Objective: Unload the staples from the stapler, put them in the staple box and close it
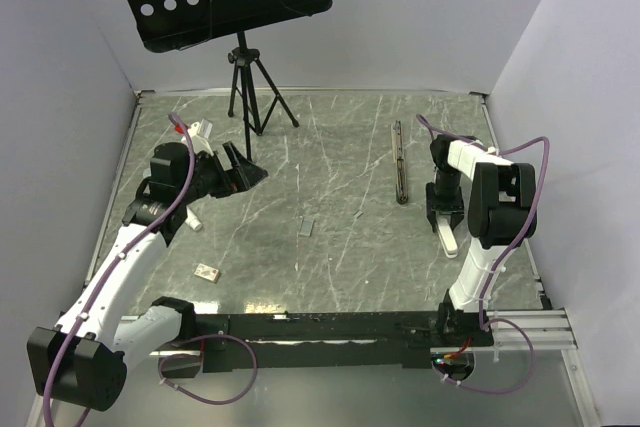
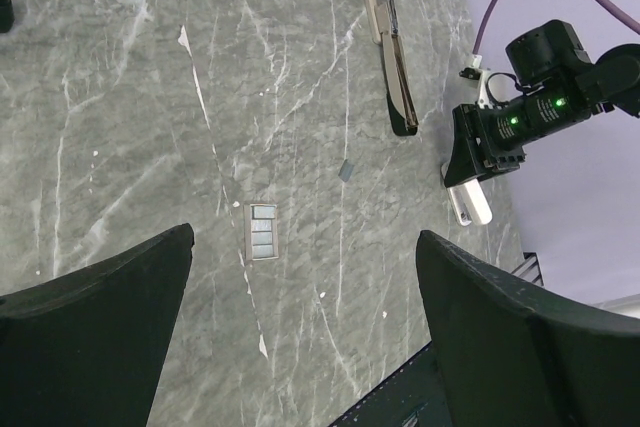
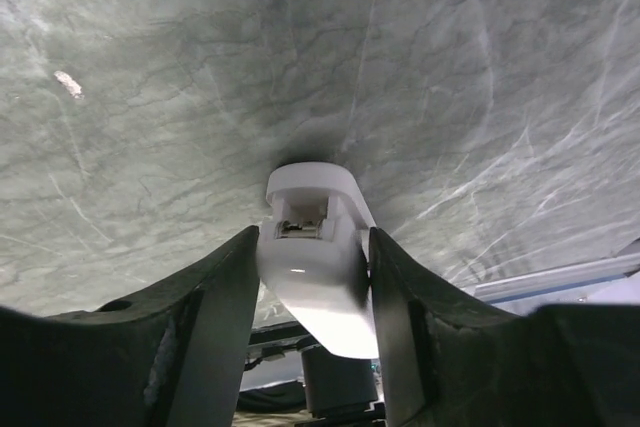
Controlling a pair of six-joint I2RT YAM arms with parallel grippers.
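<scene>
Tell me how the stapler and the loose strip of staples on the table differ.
Size: the stapler is long and slim; the staples form a tiny short strip. Place: the stapler lies far right, between the right gripper's fingers; the staples lie mid-table. Look: the stapler shows a white top over a white base; the staples are plain grey. The staples lie flat on the table, with no gripper touching them.

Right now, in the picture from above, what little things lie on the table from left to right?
First the tan block → staples → tiny grey bit → long dark-and-tan bar → white stapler.
</scene>
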